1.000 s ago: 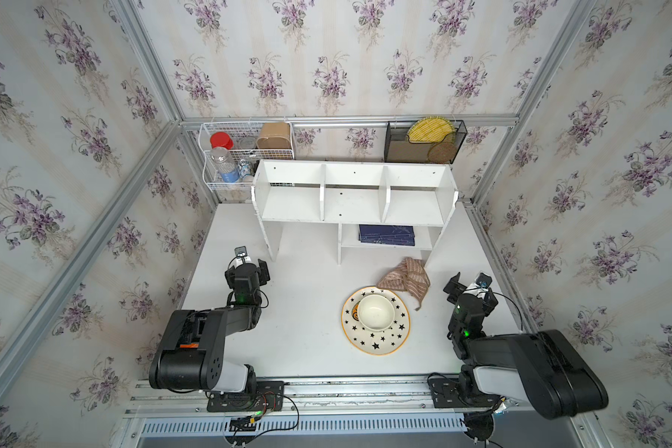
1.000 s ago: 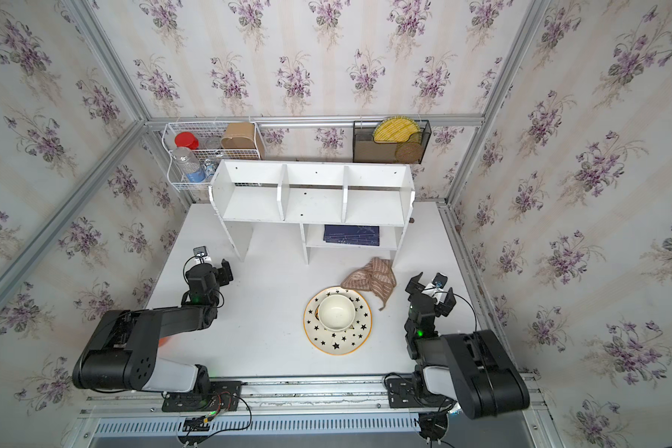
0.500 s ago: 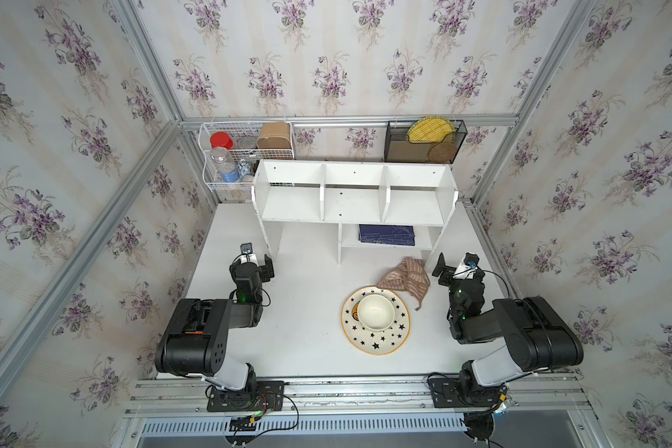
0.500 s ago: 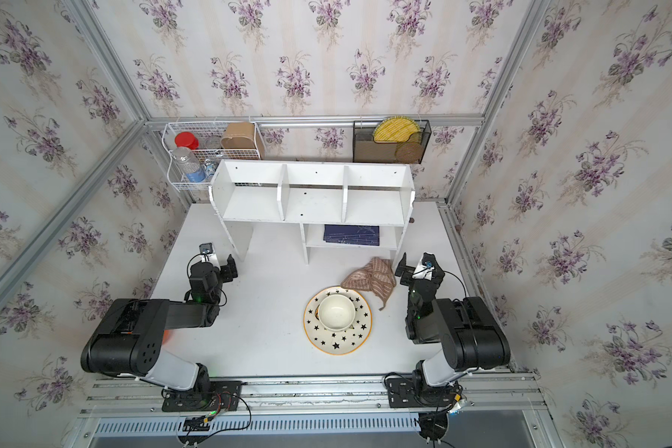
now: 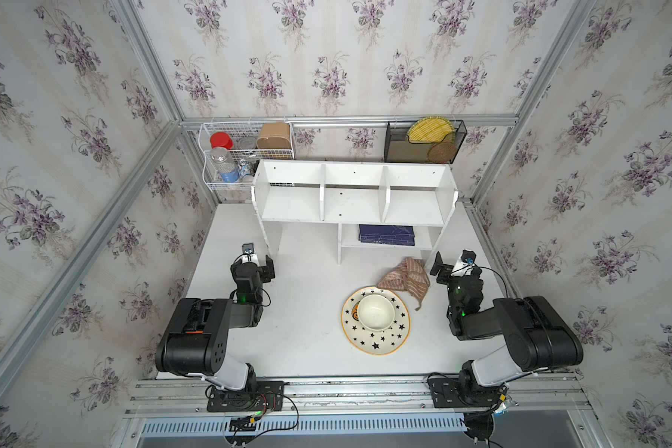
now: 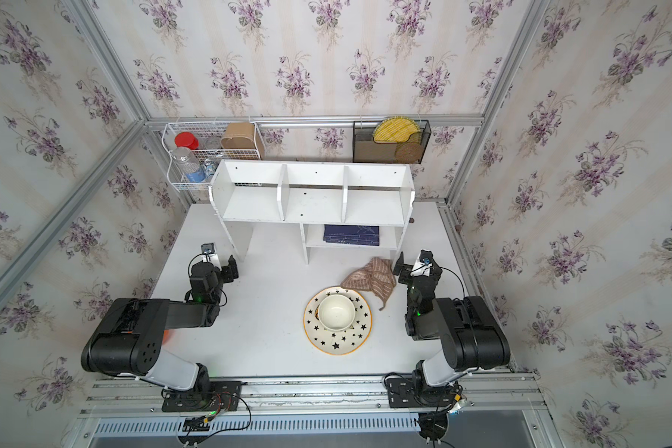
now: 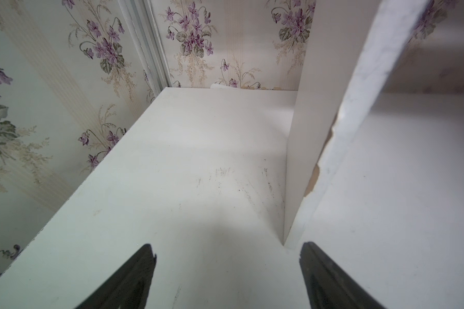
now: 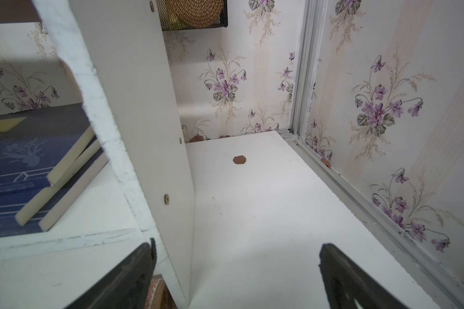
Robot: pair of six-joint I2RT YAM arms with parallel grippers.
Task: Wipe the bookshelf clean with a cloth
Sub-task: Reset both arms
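Observation:
The white bookshelf (image 5: 355, 194) (image 6: 311, 194) stands at the back of the table, its three upper compartments bare. The striped pinkish-tan cloth (image 5: 404, 275) (image 6: 371, 277) lies crumpled on the table in front of the shelf's right leg. My right gripper (image 5: 451, 263) (image 6: 412, 265) is open just right of the cloth, not touching it. In the right wrist view the right gripper (image 8: 236, 245) is just in front of the shelf's side panel (image 8: 145, 133), and a sliver of cloth (image 8: 158, 294) shows beside one finger. My left gripper (image 5: 257, 259) (image 7: 227, 247) is open and holds nothing, near the shelf's left leg (image 7: 300, 160).
A star-patterned plate (image 5: 375, 341) carrying a white bowl (image 5: 375, 312) sits just in front of the cloth. Dark blue books (image 5: 387, 234) lie on the lower shelf. A white wire basket (image 5: 245, 155) and a black mesh rack (image 5: 423, 141) hang behind. A brown crumb (image 8: 239, 159) lies by the right wall.
The right arm has reached forward toward the shelf. The right gripper has moved a short way forward beside the cloth; the left has crept toward the shelf's left leg.

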